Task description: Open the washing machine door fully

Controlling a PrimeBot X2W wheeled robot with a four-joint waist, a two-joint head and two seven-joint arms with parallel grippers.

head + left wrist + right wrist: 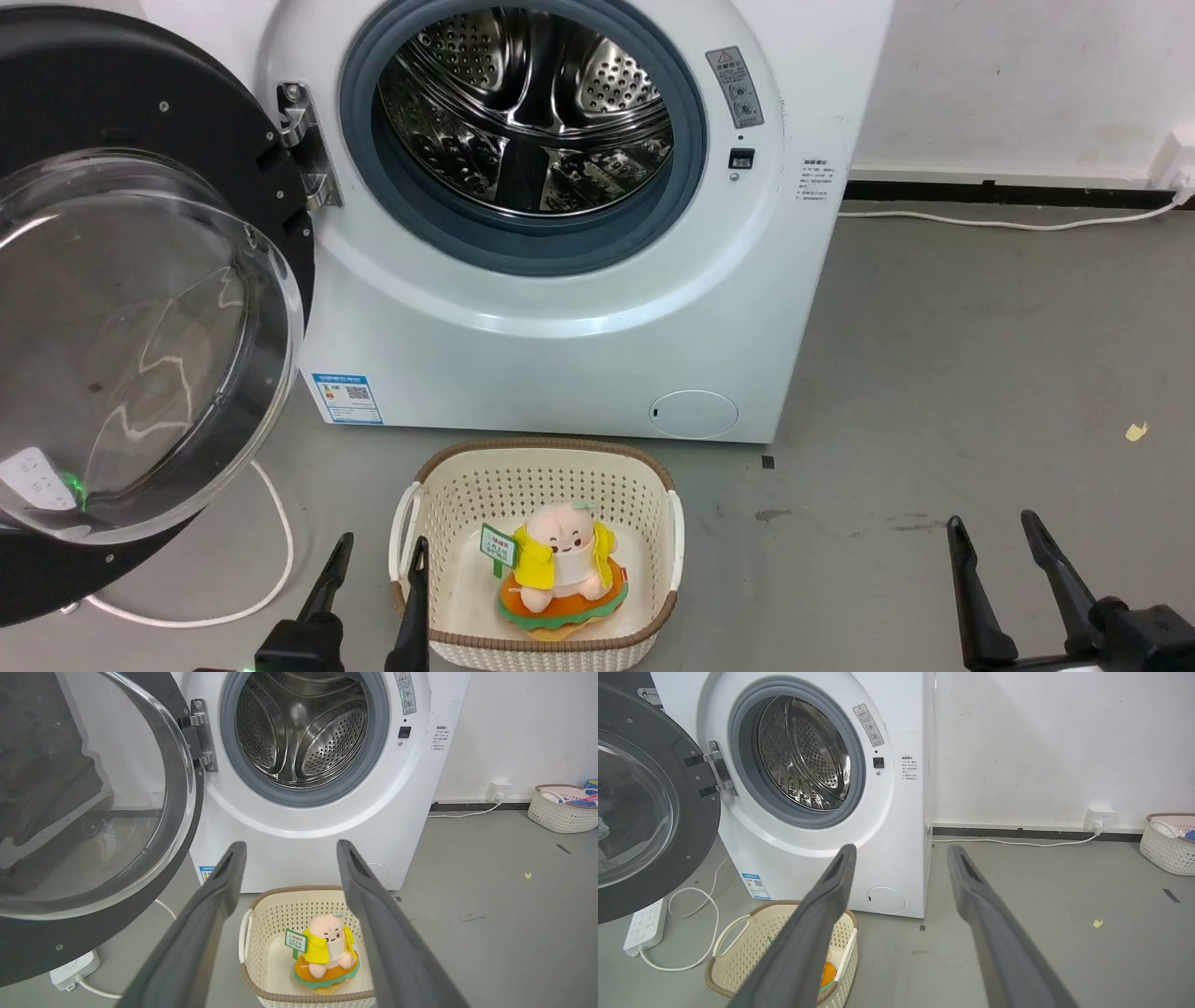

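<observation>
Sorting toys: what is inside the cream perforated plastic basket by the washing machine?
A pink plush doll in a yellow jacket, sitting on an orange-and-green cushion, with a small green sign. The floor of the cream perforated basket around them is bare.

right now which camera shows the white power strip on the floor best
Right wrist view: the white plastic power strip lies in the open, nearly whole. Left wrist view catches one end under the black-rimmed round door. Head view gives at most a blur through its glass.
</observation>
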